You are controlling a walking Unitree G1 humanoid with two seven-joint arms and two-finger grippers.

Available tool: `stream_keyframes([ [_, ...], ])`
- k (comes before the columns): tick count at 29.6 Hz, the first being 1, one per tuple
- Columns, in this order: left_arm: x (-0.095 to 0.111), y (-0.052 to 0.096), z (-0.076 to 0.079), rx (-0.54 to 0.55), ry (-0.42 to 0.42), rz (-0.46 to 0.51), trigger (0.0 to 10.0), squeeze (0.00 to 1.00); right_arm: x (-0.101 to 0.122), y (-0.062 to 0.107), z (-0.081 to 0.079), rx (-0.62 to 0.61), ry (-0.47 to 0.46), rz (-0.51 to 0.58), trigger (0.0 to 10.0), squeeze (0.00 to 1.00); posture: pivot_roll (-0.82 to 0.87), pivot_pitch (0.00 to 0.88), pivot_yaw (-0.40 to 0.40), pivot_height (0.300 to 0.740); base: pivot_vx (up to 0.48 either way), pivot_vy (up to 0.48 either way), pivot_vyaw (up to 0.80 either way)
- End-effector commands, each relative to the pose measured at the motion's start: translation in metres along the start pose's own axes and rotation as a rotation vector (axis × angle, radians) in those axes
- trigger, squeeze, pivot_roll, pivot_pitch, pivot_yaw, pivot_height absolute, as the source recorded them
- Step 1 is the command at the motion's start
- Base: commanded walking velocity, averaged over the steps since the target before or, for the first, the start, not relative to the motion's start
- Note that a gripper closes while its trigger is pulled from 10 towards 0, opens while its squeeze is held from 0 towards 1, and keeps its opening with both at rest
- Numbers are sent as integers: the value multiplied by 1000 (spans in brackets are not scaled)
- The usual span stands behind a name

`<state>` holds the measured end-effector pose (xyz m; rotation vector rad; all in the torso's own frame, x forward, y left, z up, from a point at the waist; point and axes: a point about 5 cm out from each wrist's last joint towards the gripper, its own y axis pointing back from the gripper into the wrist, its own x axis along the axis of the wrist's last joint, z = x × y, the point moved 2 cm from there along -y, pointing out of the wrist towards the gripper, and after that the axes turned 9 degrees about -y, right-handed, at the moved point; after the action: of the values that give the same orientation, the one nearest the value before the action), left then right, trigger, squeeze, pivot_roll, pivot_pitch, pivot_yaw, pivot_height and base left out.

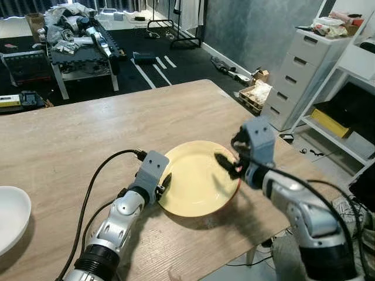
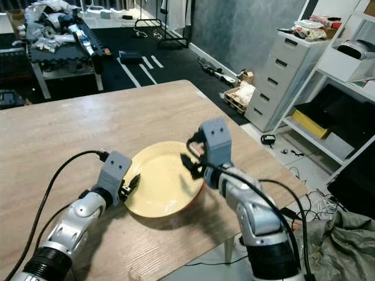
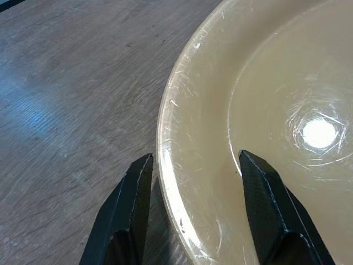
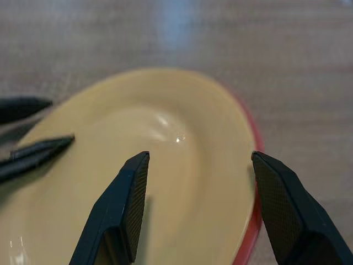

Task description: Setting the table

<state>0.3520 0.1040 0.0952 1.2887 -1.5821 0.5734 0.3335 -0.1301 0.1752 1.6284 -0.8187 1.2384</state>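
A yellow plate [image 1: 196,175] with a red underside lies on the wooden table [image 1: 88,134] near its front right corner. My left gripper [image 1: 164,184] is at the plate's left rim. Its fingers stand open astride the rim [image 3: 176,165], one outside over the wood and one over the plate. My right gripper [image 1: 229,165] is at the plate's right side, open too, one finger [image 4: 124,204] over the plate's hollow and the other [image 4: 287,210] beyond the red edge. The left fingertips [image 4: 33,152] show across the plate in the right wrist view.
A white plate [image 1: 9,216] lies at the table's left edge. The table's front edge runs close below the yellow plate. Right of the table stand white drawers [image 1: 304,76] and shelves [image 1: 351,117]. A cluttered low table [image 1: 79,41] stands behind on the dark floor.
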Motion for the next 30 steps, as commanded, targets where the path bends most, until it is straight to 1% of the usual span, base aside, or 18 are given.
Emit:
stream_keyframes([
  [1, -42, 9, 15, -48, 4, -170, 10000, 0, -4, 1, 2, -9, 9, -18, 10000, 0, -81, 9, -2, 740, 0, 0, 0],
  [4, -42, 9, 15, -45, 5, -171, 10000, 0, -8, -2, 6, -45, 33, -25, 10000, 0, -76, 10, -3, 740, 0, 0, 0],
  [7, -43, 10, 14, -44, 6, -172, 10000, 0, -7, -2, 7, -55, 37, -22, 10000, 0, -75, 10, -4, 740, 0, 0, 0],
  [19, -43, 10, 15, -43, 11, -172, 10000, 0, -9, -1, 5, -39, 55, -32, 10000, 0, -79, 11, -6, 740, 0, 0, 0],
  [23, -43, 9, 15, -42, 12, -172, 10000, 0, -12, -1, 3, -11, 62, -60, 10000, 0, -80, 10, -8, 740, 0, 0, 0],
  [24, -43, 9, 14, -41, 12, -172, 10000, 0, -15, -1, 1, 9, 44, -85, 10000, 0, -81, 10, -9, 740, 0, 0, 0],
  [25, -43, 9, 14, -41, 12, -172, 10000, 0, -15, -1, 1, 9, 44, -85, 10000, 0, -81, 10, -9, 740, 0, 0, 0],
  [29, -43, 9, 14, -39, 13, -174, 10000, 0, -26, -1, -5, 69, -55, -187, 10000, 0, -82, 11, -11, 740, 0, 0, 0],
  [30, -43, 9, 14, -38, 13, -174, 10000, 0, -29, -1, -6, 89, -125, -226, 10000, 0, -83, 12, -12, 740, 0, 0, 0],
])
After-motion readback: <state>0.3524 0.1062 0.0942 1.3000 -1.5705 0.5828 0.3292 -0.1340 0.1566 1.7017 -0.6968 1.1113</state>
